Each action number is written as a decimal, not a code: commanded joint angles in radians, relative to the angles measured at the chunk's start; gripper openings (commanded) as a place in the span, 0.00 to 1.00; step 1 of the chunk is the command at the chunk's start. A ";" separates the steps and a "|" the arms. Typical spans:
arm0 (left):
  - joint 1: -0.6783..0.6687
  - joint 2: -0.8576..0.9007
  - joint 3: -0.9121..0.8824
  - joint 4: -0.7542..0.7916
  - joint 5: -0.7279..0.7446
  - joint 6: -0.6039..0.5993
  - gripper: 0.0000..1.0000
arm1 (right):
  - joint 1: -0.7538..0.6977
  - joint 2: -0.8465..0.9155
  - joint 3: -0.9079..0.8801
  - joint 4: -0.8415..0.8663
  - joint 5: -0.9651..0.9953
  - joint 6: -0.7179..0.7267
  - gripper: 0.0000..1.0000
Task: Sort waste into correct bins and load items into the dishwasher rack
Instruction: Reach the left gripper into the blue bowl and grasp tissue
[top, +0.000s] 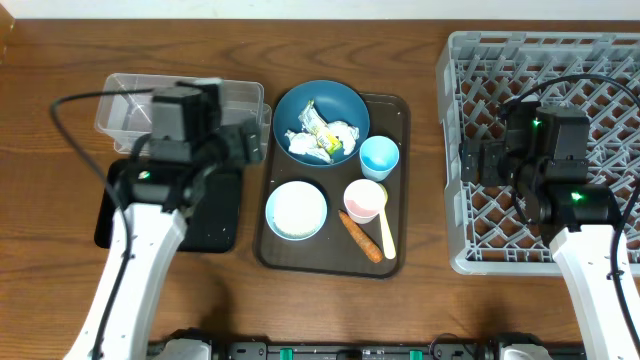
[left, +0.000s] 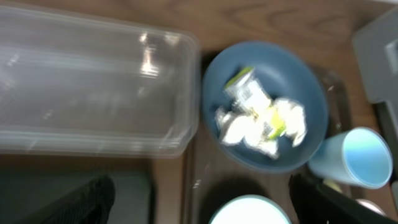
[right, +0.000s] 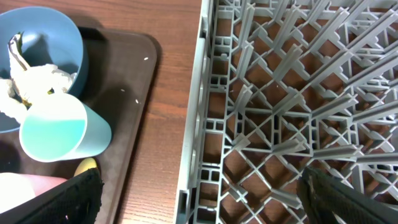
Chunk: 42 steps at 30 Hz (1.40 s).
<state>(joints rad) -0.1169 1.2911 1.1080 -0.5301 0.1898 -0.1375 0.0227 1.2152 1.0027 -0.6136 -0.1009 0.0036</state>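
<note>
Left gripper (left: 202, 202) gapes empty, large dark blue bowl (left: 298, 81) of crumpled white wrappers (left: 261, 118) just ahead; right gripper (right: 199, 199) gapes empty above grey plastic lattice rack (right: 198, 93).

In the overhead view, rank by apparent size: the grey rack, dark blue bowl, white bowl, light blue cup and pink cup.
1. grey rack
2. dark blue bowl
3. white bowl
4. light blue cup and pink cup: they look about alike, so I won't rank them.
</note>
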 joint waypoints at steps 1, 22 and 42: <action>-0.065 0.082 0.016 0.072 0.010 -0.014 0.92 | 0.003 -0.001 0.018 -0.001 -0.008 0.003 0.99; -0.248 0.469 0.016 0.322 0.008 -0.014 0.91 | 0.003 -0.001 0.018 -0.008 -0.008 0.003 0.99; -0.256 0.582 0.015 0.338 0.007 -0.013 0.75 | 0.003 -0.001 0.018 -0.013 -0.008 0.003 0.99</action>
<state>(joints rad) -0.3702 1.8519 1.1080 -0.1898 0.1967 -0.1505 0.0227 1.2152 1.0027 -0.6235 -0.1009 0.0036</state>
